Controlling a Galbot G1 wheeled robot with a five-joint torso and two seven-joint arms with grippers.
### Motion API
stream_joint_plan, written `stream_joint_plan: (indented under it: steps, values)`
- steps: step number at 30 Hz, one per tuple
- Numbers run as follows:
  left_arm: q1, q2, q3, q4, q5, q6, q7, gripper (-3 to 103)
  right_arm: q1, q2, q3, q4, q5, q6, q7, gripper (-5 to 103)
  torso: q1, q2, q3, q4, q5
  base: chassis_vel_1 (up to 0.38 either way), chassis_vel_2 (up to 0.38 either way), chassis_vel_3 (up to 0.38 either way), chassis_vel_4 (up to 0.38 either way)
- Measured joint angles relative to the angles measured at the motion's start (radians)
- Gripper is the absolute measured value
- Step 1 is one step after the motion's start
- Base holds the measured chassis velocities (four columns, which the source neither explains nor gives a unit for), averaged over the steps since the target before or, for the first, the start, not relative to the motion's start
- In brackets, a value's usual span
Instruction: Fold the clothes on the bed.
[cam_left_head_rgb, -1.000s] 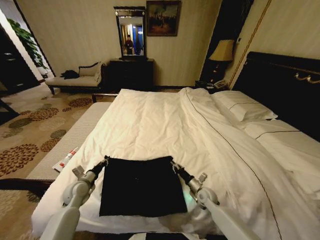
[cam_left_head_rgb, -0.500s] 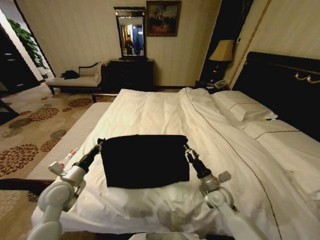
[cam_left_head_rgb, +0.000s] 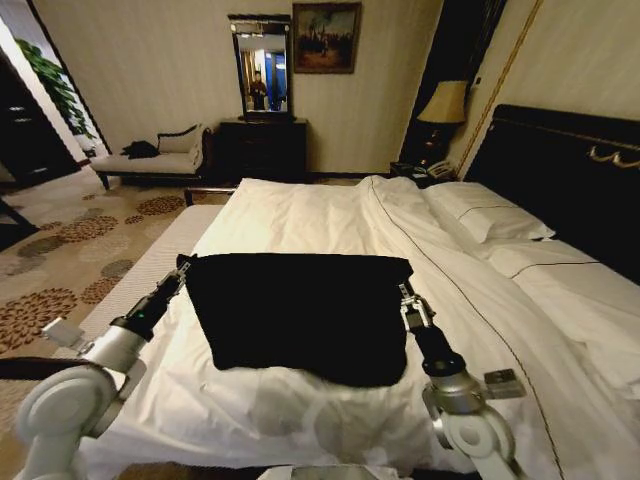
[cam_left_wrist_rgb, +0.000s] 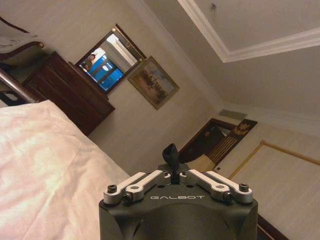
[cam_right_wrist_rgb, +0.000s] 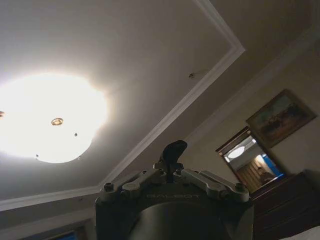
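Note:
The clothes (cam_left_head_rgb: 300, 315), a black T-shirt, hang spread between my two grippers above the white duvet of the bed (cam_left_head_rgb: 300, 215). My left gripper (cam_left_head_rgb: 183, 266) is shut on the shirt's upper left corner. My right gripper (cam_left_head_rgb: 405, 291) is shut on the upper right corner. The shirt's lower edge sags toward the duvet, and no lettering shows. In the left wrist view the left gripper (cam_left_wrist_rgb: 171, 151) pinches a small tuft of black fabric. The right wrist view shows the right gripper (cam_right_wrist_rgb: 173, 149) holding a tuft the same way.
White pillows (cam_left_head_rgb: 487, 213) lie at the right against the dark headboard (cam_left_head_rgb: 565, 170). A lamp (cam_left_head_rgb: 446, 103) stands on the nightstand beyond them. A padded bench (cam_left_head_rgb: 150, 270) runs along the bed's left side. A chaise longue (cam_left_head_rgb: 155, 157) and a dresser with mirror (cam_left_head_rgb: 262, 140) stand by the far wall.
Both grippers have risen and moved outward, lifting the shirt off the duvet by its far corners. It lay flat a second ago and now hangs stretched between them.

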Motion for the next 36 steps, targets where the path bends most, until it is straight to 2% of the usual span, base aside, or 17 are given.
stream_joint_plan:
  steps: [1, 4, 5, 7, 9, 10, 12, 13, 14, 17, 22, 26, 27, 30, 32, 33, 36]
  values:
    - [0.000, 0.000, 0.000, 0.000, 0.000, 0.000, 0.000, 2, 0.000, 0.000, 0.000, 0.000, 0.000, 0.000, 0.000, 1, 0.000, 0.000, 0.000, 0.0000, 0.0000, 0.000, 0.000, 0.000, 0.000]
    - [0.025, 0.000, -0.008, -0.036, 0.003, 0.023, -0.035, 2, -0.059, -0.001, 0.007, 0.075, -0.053, -0.011, 0.100, 1, 0.000, 0.000, 0.000, -0.0003, 0.0000, 0.000, 0.000, 0.000, 0.000]
    - [0.025, 0.000, -0.008, -0.036, 0.003, 0.023, -0.035, 2, -0.059, -0.001, 0.007, 0.075, -0.053, -0.011, 0.100, 1, 0.000, 0.000, 0.000, -0.0003, 0.0000, 0.000, 0.000, 0.000, 0.000]
    - [0.058, 0.010, -0.013, -0.068, 0.021, 0.049, -0.075, 2, -0.095, -0.023, 0.003, 0.146, -0.078, -0.045, 0.230, 1, 0.000, 0.000, 0.000, -0.0002, -0.0006, 0.000, 0.000, 0.000, 0.000]
    - [0.087, 0.026, -0.024, -0.103, 0.030, 0.072, -0.114, 2, -0.113, -0.061, 0.001, 0.164, -0.080, -0.127, 0.429, 1, 0.000, 0.000, 0.000, -0.0001, 0.0001, 0.000, 0.000, 0.000, 0.000]
    - [0.087, 0.026, -0.024, -0.103, 0.030, 0.072, -0.114, 2, -0.113, -0.061, 0.001, 0.164, -0.080, -0.127, 0.429, 1, 0.000, 0.000, 0.000, -0.0001, 0.0001, 0.000, 0.000, 0.000, 0.000]
    - [0.097, 0.044, -0.028, -0.119, 0.029, 0.095, -0.151, 2, -0.097, -0.110, -0.002, 0.167, -0.046, -0.226, 0.624, 1, 0.000, 0.000, 0.000, 0.0000, 0.0002, 0.000, 0.000, 0.000, 0.000]
    - [0.097, 0.044, -0.028, -0.119, 0.029, 0.095, -0.151, 2, -0.097, -0.110, -0.002, 0.167, -0.046, -0.226, 0.624, 1, 0.000, 0.000, 0.000, 0.0000, 0.0002, 0.000, 0.000, 0.000, 0.000]
    - [0.095, 0.051, -0.012, -0.120, 0.046, 0.103, -0.165, 2, -0.075, -0.138, -0.009, 0.167, -0.031, -0.267, 0.705, 1, 0.000, 0.000, 0.000, 0.0000, 0.0003, 0.000, 0.000, 0.000, 0.000]
    - [0.074, 0.060, 0.064, -0.058, 0.143, 0.108, -0.180, 2, 0.021, -0.196, -0.048, 0.167, 0.029, -0.363, 0.867, 1, 0.000, 0.000, 0.000, -0.0001, 0.0001, 0.000, 0.000, 0.000, 0.000]
    - [0.007, 0.070, 0.150, 0.069, 0.227, 0.108, -0.179, 2, 0.166, -0.224, -0.110, 0.078, 0.088, -0.380, 0.894, 1, 0.000, 0.000, 0.000, 0.0002, -0.0002, 0.000, 0.000, 0.000, 0.000]
    - [-0.186, 0.081, 0.336, 0.370, 0.345, 0.082, -0.131, 2, 0.407, -0.214, -0.264, -0.207, 0.180, -0.393, 0.857, 1, 0.000, 0.000, 0.000, 0.0000, 0.0000, 0.000, 0.000, 0.000, 0.000]
    - [-0.186, 0.081, 0.336, 0.370, 0.345, 0.082, -0.131, 2, 0.407, -0.214, -0.264, -0.207, 0.180, -0.393, 0.857, 1, 0.000, 0.000, 0.000, 0.0000, 0.0000, 0.000, 0.000, 0.000, 0.000]
    - [-0.347, 0.059, 0.459, 0.587, 0.405, 0.035, -0.094, 2, 0.565, -0.182, -0.380, -0.436, 0.181, -0.378, 0.802, 1, 0.001, 0.000, 0.001, -0.0002, 0.0001, 0.000, 0.000, 0.000, 0.000]
    - [-0.441, 0.032, 0.512, 0.732, 0.424, -0.002, -0.067, 2, 0.650, -0.155, -0.450, -0.585, 0.154, -0.348, 0.737, 1, 0.001, 0.000, 0.001, -0.0001, -0.0002, 0.000, 0.000, 0.000, 0.000]
    - [-0.441, 0.032, 0.512, 0.732, 0.424, -0.002, -0.067, 2, 0.650, -0.155, -0.450, -0.585, 0.154, -0.348, 0.737, 1, 0.001, 0.000, 0.001, -0.0001, -0.0002, 0.000, 0.000, 0.000, 0.000]
    - [-0.529, 0.003, 0.548, 0.855, 0.439, -0.042, -0.024, 2, 0.728, -0.120, -0.508, -0.748, 0.124, -0.299, 0.659, 1, 0.001, 0.000, 0.000, -0.0001, 0.0001, 0.000, 0.000, 0.000, 0.000]
